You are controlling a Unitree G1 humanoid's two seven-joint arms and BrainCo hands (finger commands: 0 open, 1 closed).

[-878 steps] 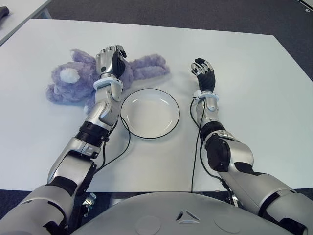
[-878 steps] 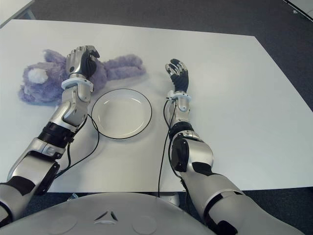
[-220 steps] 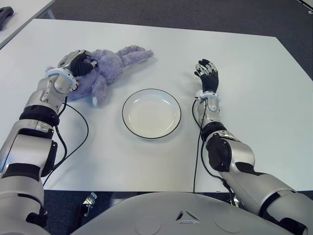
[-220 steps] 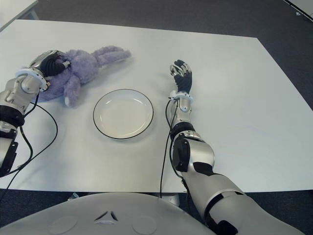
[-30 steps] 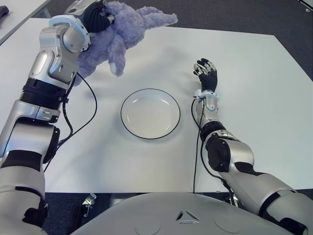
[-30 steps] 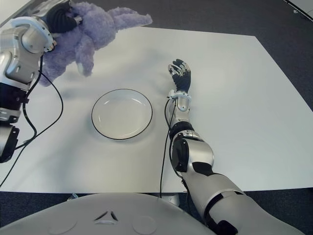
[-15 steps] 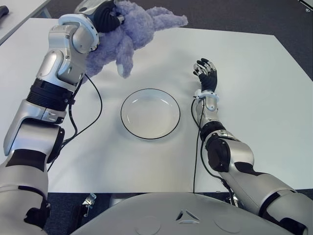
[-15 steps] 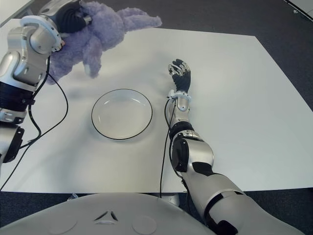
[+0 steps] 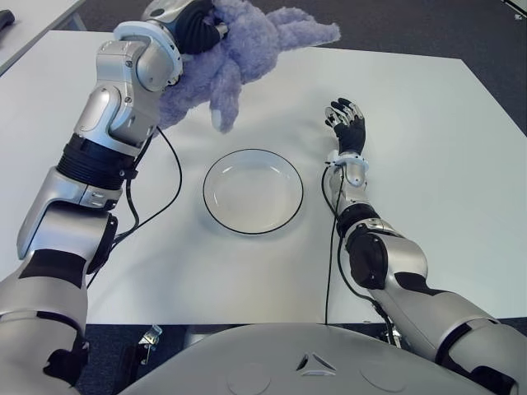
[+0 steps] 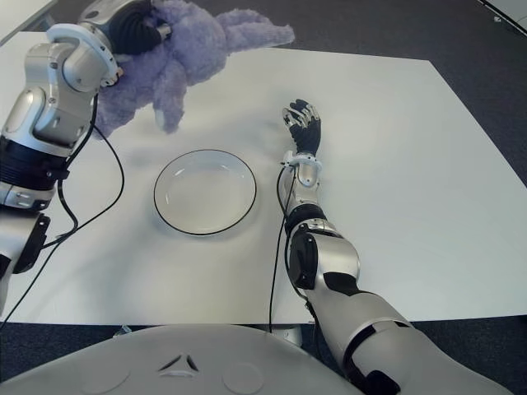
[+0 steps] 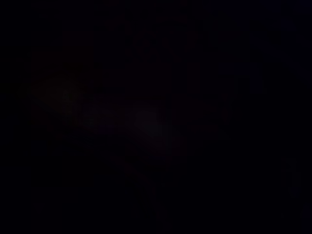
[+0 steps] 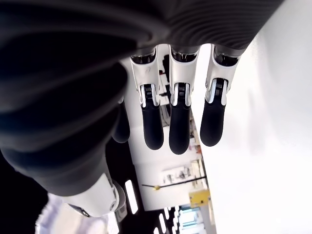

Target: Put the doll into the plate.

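Plush fills the upper left of the head views: the purple doll (image 9: 247,49) hangs in the air above the white surface (image 9: 428,164), gripped by the left hand (image 9: 198,25), whose dark fingers are curled into its fur. One limp limb dangles down toward the far-left side of the plate (image 9: 254,191), yet the doll is clear of it and appears to touch nothing but the hand. The plate, white with a dark rim, sits bare on the surface near the robot, between the two arms. The left wrist view is black, so the grip can only be judged from the head views, where the fingers seem closed firmly on the toy's body. The right hand (image 10: 304,127) shows to the right of the plate, apart from it, palm turned inward; in its own wrist view the fingers (image 12: 179,122) are extended side by side and hold nothing. A black cable (image 9: 169,193) runs along the left forearm and loops over the surface.
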